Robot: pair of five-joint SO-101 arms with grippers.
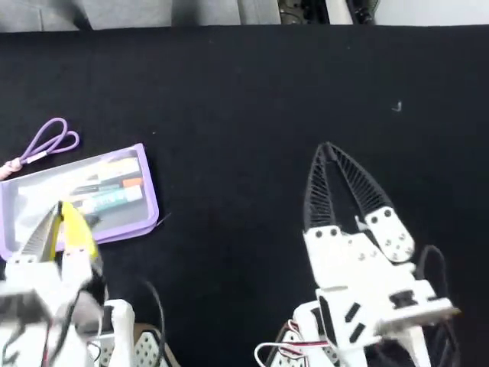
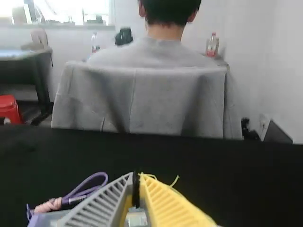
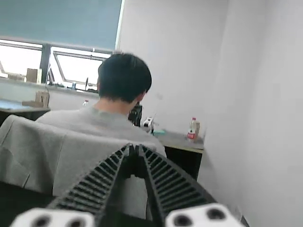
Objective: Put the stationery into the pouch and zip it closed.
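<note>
While poised over the seven o'clock corner of the pouch (image 1: 150, 191), holds the left gripper (image 1: 59, 208) pressed together, yellow finger against grey, tips touching. Cannot tell whether anything thin, such as a zip pull, is caught between them.

Pouch at nine o'clock on the black table (image 1: 244, 92): flat, clear-walled, purple-trimmed, with markers (image 1: 107, 191) already inside and a purple wrist loop (image 1: 50, 141) trailing off toward eleven o'clock.

Over at four o'clock, well apart from the pouch: right gripper (image 1: 327, 147), black fingers closed to a point on nothing.

Judging by the contents, treat zipping as the step in hand. Cannot tell which edge carries the zip, how far it is run, or where the slider sits.

- Find the slider first, and confirm a grip on the pull tab alone, not on the plastic wall.
- Bring the right gripper across and press down on the three o'clock end, to stop the whole pouch dragging along the table.
- Draw the tab along the zip line in one straight, low pull.
- Avoid lifting, which would probably buckle the soft wall and jam the teeth.
- Check that no marker end pokes into the opening before running the slider past it.
- Keep clear of the wrist loop to avoid a snag.
</note>
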